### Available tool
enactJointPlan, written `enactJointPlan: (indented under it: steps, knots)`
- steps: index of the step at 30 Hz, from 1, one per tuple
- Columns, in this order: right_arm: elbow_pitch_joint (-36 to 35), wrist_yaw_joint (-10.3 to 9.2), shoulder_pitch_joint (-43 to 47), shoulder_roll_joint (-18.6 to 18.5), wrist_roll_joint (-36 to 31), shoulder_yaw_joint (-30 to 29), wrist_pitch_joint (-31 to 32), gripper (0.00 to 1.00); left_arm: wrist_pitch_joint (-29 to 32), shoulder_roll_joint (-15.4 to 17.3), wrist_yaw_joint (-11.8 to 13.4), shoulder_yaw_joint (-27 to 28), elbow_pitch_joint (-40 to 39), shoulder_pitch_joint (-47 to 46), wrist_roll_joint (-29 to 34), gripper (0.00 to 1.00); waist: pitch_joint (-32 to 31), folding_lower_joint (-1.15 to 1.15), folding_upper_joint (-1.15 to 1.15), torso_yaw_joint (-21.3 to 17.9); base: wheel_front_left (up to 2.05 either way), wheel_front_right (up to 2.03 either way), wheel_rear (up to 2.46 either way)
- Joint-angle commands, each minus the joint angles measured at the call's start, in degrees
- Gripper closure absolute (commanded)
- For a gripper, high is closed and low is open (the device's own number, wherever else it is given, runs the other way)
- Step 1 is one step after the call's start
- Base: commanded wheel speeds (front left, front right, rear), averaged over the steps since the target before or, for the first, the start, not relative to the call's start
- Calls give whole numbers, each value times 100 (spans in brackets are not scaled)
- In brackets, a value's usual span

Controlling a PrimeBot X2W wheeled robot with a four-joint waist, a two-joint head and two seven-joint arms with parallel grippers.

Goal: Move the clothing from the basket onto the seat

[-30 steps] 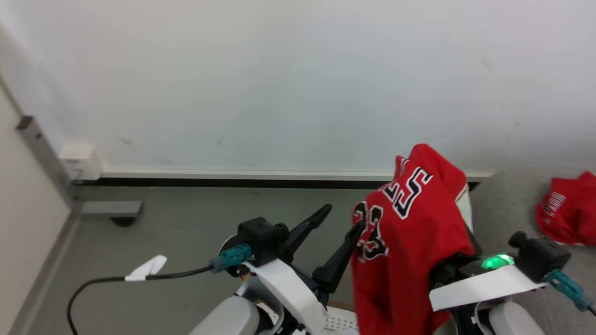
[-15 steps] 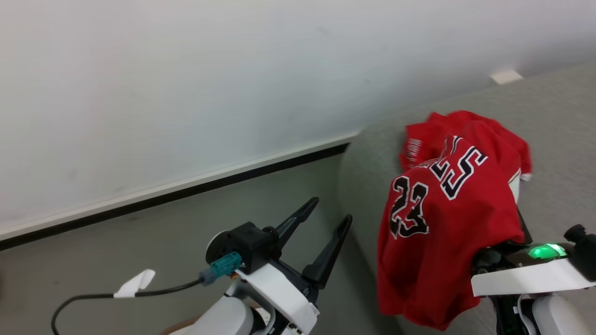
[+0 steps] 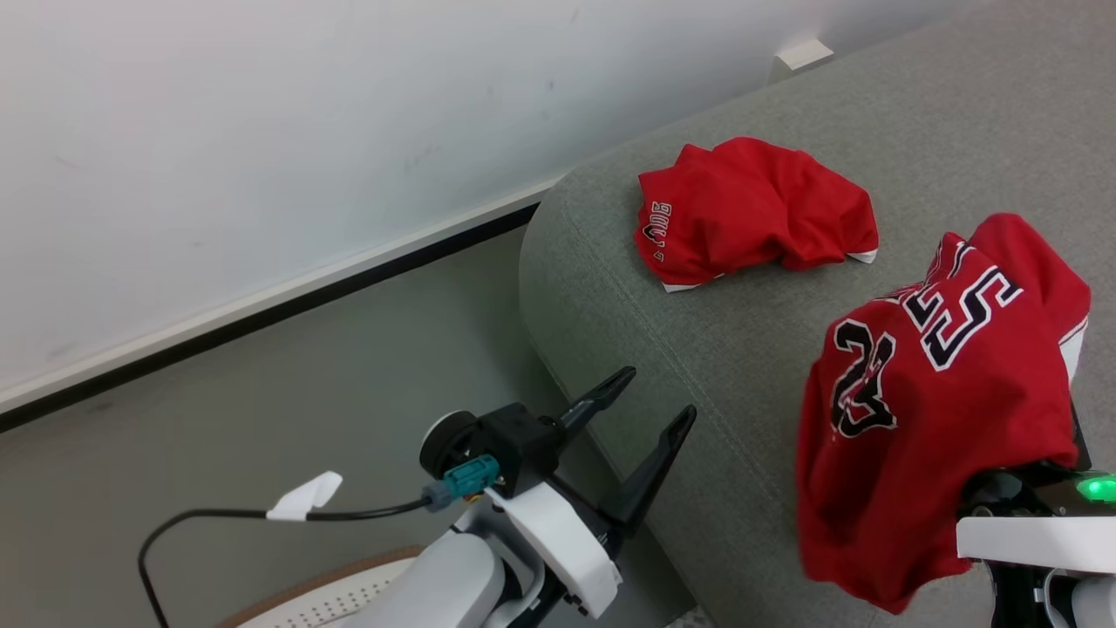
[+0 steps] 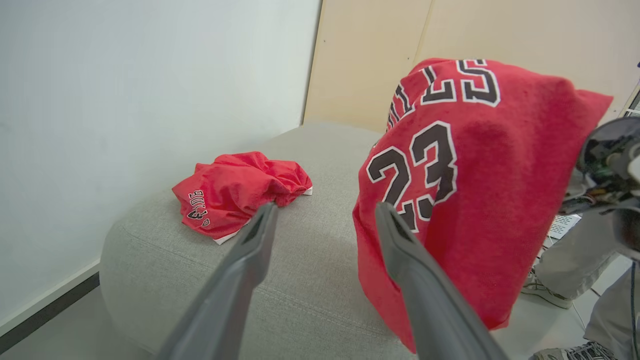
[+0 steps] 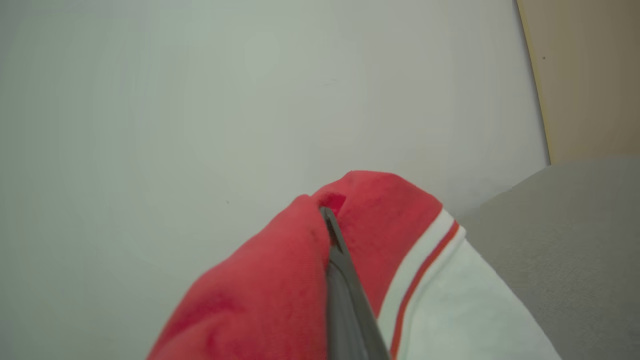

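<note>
held jersey [image 3: 942,410] [image 4: 475,190] [image 5: 280,290]: we see it aloft above the near part of the seat, draped over the end of the right arm. The 23 and part of the lettering face outward. Its hem hangs loose, and we cannot tell whether it brushes the cushion.
right gripper [image 5: 330,215]: it is buried in red cloth. In the right wrist view we make out one dark strip, the fingers pressed together with fabric bunched on both sides, so we read it as clamped on the held jersey. In the head view the jersey covers it, and a green light [image 3: 1097,487] glows on the white arm shell below.
left gripper [image 3: 662,390] [image 4: 326,206]: its fingers are spread wide with nothing between them. It hovers just beside the seat's rounded corner, apart from both jerseys.
other jersey [image 3: 754,209] [image 4: 240,190]: it lies in a crumpled heap on the seat, near the corner by the wall. Its lettering is partly folded under, and we cannot read it whole.
seat [image 3: 697,366] [image 4: 310,280] [image 5: 575,210]: it is grey and woven, and it runs off the top and right edges of the head view.
basket [image 3: 340,597]: we see a sliver at the bottom edge of the head view, behind the left arm, with a brown rim and a holed white wall. Its inside is hidden from us.
person [image 4: 575,255]: pale trouser legs and a sneaker show at the right edge of the left wrist view. The rest is cut off.
cable [image 3: 218,519]: it is black with a white tag, and it loops from the left wrist off the bottom edge.
</note>
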Motion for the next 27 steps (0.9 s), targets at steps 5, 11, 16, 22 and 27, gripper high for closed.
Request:
enactJointPlan:
  steps: [5, 11, 16, 22, 27]
  knots:
    - [93, -11, -283, -236, -95, -68, 4, 100, -53, 60, -29, -19, 176, -121, -31, 0, 168, 0, 0, -10, 0, 0, 0]
    - [927, -11, -1313, -790, 5, -110, 151, 100, 4, 276, 158, 120, 101, -81, -35, 0, 503, 0, 0, -4, 0, 0, 0]
    - [1753, -11, -2402, -1133, 354, -51, 233, 100, 199, 598, 340, 231, -164, 28, 3, 0, 1021, 0, 0, 69, 0, 0, 0]
    - [3233, -11, -3619, -1419, 476, -139, 65, 100, 573, 927, 401, 225, -601, -172, 149, 0, 1764, 0, 0, 398, 0, 0, 0]
    - [4527, -11, -4364, -1688, -162, -212, -5, 95, 742, 1037, 440, 219, -853, -354, 235, 0, 2239, 0, 0, 718, 0, 0, 0]
